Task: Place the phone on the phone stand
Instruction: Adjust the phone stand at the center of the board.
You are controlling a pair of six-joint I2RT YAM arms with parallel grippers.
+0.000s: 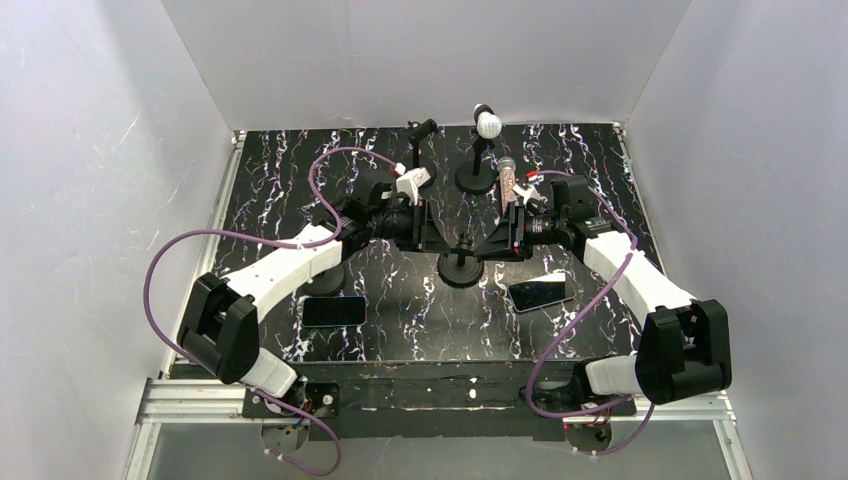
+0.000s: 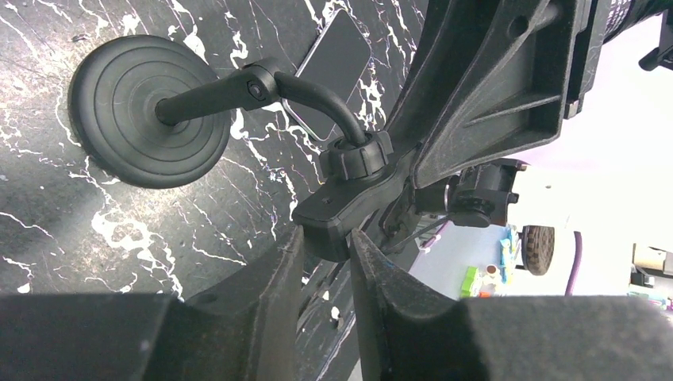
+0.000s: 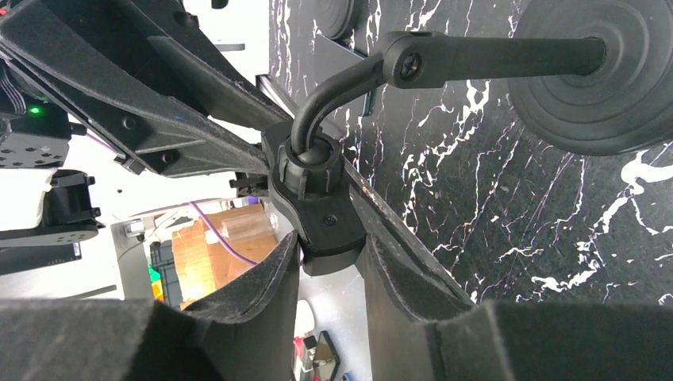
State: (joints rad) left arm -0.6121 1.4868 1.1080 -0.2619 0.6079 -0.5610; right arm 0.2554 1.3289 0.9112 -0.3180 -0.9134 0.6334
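The black phone stand (image 1: 461, 262) sits mid-table on a round base (image 2: 147, 111), and its bent arm ends in a clamp head (image 2: 349, 208). My left gripper (image 2: 327, 242) is shut on one end of that head, with a finger pressed to each side. From the other side my right gripper (image 3: 329, 262) is shut on the same clamp head (image 3: 325, 222). In the top view the left gripper (image 1: 432, 240) and the right gripper (image 1: 498, 240) meet over the stand. One dark phone (image 1: 334, 310) lies flat at the near left. A second phone (image 1: 540, 293) lies at the near right, and neither is held.
Two more stands are at the back, one with a white ball top (image 1: 486, 124) and a thinner one (image 1: 420, 130). White walls close in the black marbled table (image 1: 280, 190) on three sides. Purple cables (image 1: 330, 160) loop from both arms.
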